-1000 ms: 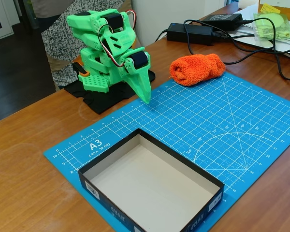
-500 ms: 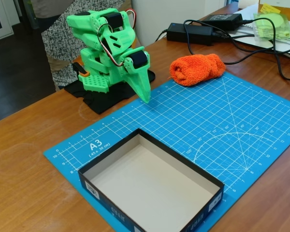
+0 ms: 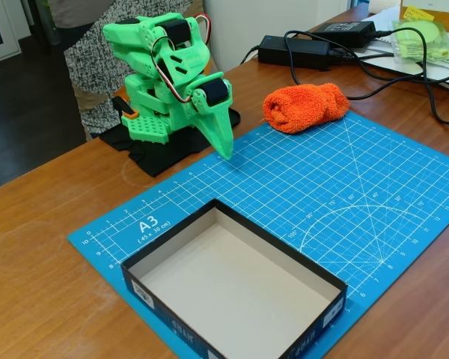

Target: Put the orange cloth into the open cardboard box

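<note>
Orange terry is lying rolled up to the right of my pincer (image 3: 224,146) in the fixed view, one orange cloth (image 3: 305,107) resting where the far edge of the blue cutting mat (image 3: 337,187) meets the wooden table (image 3: 37,254); I am touching nothing. My pincer is pointing down just over the mat's far-left part, its two fingers pressed together into a single tip and holding nothing; folded low over my base, I am judging this a resting pose, with the reach not yet begun. One open cardboard box (image 3: 280,243) is sitting below and in front of my pincer, its beige floor bare and facing up, so it is ready to receive the cloth from above. Beyond the cloth, two black power bricks (image 3: 293,51) are trailing their cables across the table, and one pale green item in a plastic bag (image 3: 425,36) is lying farther right; I am reading these as clutter rather than targets.
</note>
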